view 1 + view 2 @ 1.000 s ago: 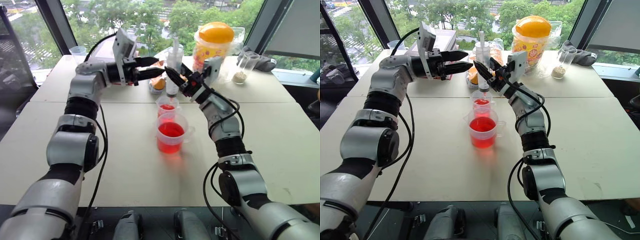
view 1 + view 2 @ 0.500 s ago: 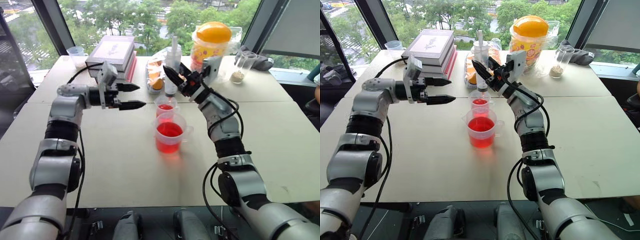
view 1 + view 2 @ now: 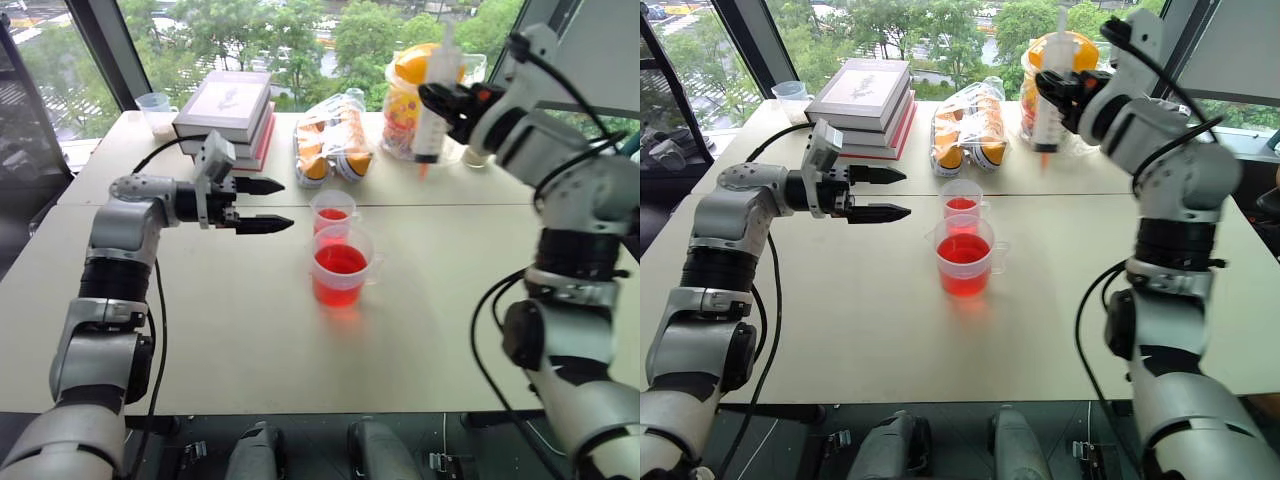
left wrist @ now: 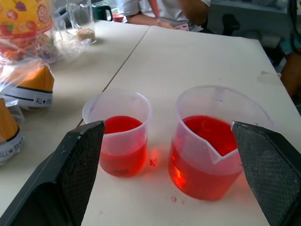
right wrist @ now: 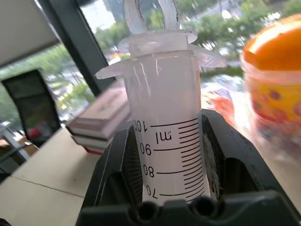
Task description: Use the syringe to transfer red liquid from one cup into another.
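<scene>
Syringe (image 3: 432,120) first: it hangs upright in the right gripper (image 3: 455,100), whose fingers are clamped on its barrel, high over the table's (image 3: 250,330) far right edge, well apart from both cups, with no red visible in the barrel as far as I can tell. Near the table's middle the beaker (image 3: 340,266) holds plenty of red liquid (image 3: 340,262); the small cup (image 3: 332,213), just beyond it, holds some too. At least one transfer looks done, perhaps all. The left gripper (image 3: 268,205) hovers beside the cups, fingers spread apart and empty.

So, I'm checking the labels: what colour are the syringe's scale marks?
Black, printed on the clear syringe barrel; the right wrist view shows them best.
</scene>
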Action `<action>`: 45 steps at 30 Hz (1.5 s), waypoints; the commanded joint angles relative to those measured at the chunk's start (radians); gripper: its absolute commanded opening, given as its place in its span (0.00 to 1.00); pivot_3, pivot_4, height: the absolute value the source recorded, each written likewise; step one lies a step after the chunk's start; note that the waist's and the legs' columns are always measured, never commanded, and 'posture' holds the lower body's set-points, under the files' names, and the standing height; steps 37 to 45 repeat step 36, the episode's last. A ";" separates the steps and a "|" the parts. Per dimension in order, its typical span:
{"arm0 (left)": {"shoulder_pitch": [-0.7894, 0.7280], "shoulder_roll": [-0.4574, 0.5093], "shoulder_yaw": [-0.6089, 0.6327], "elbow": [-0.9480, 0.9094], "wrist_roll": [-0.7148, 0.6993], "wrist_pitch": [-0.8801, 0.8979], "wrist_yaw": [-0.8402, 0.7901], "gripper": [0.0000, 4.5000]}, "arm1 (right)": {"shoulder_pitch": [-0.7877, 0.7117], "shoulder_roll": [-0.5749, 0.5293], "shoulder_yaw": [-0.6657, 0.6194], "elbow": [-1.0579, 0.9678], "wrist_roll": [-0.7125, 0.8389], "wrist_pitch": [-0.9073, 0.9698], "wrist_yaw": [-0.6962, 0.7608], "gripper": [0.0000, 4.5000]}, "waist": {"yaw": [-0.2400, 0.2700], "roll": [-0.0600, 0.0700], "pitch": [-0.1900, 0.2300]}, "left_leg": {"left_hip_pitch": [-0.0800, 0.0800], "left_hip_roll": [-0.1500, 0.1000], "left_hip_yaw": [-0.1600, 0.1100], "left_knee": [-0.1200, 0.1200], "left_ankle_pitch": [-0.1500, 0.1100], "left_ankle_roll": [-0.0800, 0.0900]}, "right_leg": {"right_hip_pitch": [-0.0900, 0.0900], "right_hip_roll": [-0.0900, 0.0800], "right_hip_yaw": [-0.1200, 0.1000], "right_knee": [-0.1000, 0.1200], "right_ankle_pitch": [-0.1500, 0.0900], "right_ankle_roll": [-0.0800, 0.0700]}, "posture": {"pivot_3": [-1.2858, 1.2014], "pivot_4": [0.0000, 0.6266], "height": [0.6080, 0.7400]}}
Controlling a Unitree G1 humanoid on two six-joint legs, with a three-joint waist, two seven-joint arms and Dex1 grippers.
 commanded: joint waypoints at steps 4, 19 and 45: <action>0.006 -0.010 -0.003 -0.059 -0.039 0.004 0.004 0.98 | 0.047 -0.133 0.148 0.091 -0.026 0.289 0.102 0.30 | -0.005 0.000 0.000 | 0.000 0.000 0.001 0.000 0.000 0.000 | -0.001 0.001 0.001 0.000 0.000 0.000 | 0.52 0.24 1.00; 0.040 -0.004 -0.009 -0.114 -0.065 0.044 0.039 1.00 | 0.111 -0.100 0.203 0.431 -0.175 0.162 0.181 0.83 | -0.002 0.000 0.000 | -0.001 0.000 0.001 0.000 0.000 0.000 | -0.002 0.001 0.001 0.000 0.000 0.000 | 0.52 0.24 1.00; 0.104 0.065 0.004 -0.230 -0.118 0.143 0.044 1.00 | 0.425 -0.323 -0.273 -0.579 0.230 0.511 0.418 0.98 | 0.023 0.000 0.000 | -0.001 0.000 0.000 0.000 0.000 0.001 | -0.002 0.001 0.001 0.000 0.000 0.000 | 0.52 0.24 1.00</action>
